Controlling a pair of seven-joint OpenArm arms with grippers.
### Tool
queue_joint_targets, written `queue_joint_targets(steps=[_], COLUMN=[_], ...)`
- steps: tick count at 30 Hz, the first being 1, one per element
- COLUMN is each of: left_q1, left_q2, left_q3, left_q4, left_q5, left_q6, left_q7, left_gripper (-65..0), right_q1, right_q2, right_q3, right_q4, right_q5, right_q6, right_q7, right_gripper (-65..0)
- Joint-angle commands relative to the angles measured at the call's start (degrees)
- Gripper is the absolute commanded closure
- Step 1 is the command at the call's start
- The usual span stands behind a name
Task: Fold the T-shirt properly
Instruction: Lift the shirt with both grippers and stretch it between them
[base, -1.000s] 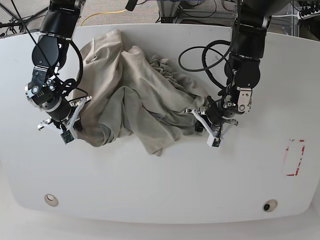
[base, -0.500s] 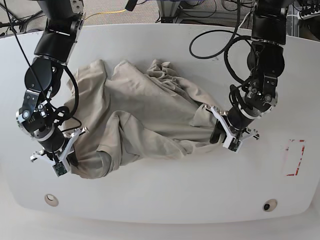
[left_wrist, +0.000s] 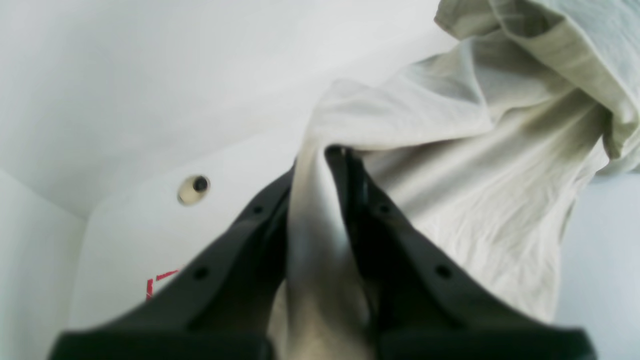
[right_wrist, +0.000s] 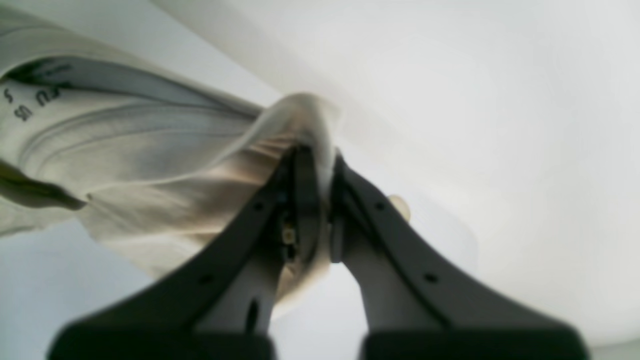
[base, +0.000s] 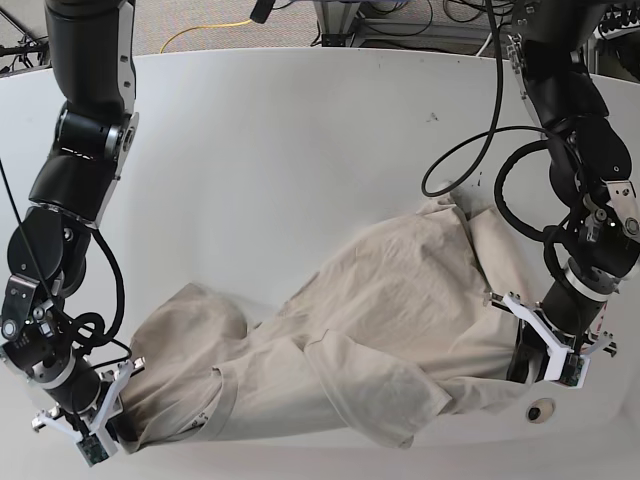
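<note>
Both sets of jaws are pinching cloth: your left gripper (left_wrist: 315, 165) grips a gathered edge of the T-shirt (base: 370, 330), your right gripper (right_wrist: 315, 150) a bunched fold beside the collar label. A second ago the shirt lay heaped mid-worktop (base: 300, 150); now you've dragged it toward the near edge, stretched between the jaws, flatter but wrinkled, not ready to fold.

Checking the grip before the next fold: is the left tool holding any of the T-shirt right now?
Yes, the left tool is shut on a pinched fold of the T-shirt, with beige cloth running between its black fingers.
</note>
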Motion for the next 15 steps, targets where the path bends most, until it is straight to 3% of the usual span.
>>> queue_joint_targets(steps=[1,4,9,15], left_q1=[-3.8,-7.9,-13.3,-13.2], left_q2=[-2.2,-2.6,-4.4,-5.6], left_q3=[-1.1,-1.0,-1.0,2.3], left_q4=[1.1,2.2,3.1,3.3], left_q5=[2.3,2.6,2.6,2.6], left_q6=[1.5,1.5,1.5,1.1], left_q7=[0.9,1.8,2.4,2.5], left_gripper=[0.0,0.0,0.0,0.0], right_q1=[4.9,8.9,16.1,15.1], right_q2=[1.9,2.0,3.3,5.3], right_q3=[-1.0,-2.7,-2.7,-2.4], right_q4=[0.6,1.0,1.0,2.5], right_q5=[-2.2,-2.2,-2.1,-1.7], right_q6=[-1.5,-1.5,-1.5,-1.5], right_q7=[0.2,0.1,-5.1,-5.9], right_gripper=[0.0,0.0,0.0,0.0])
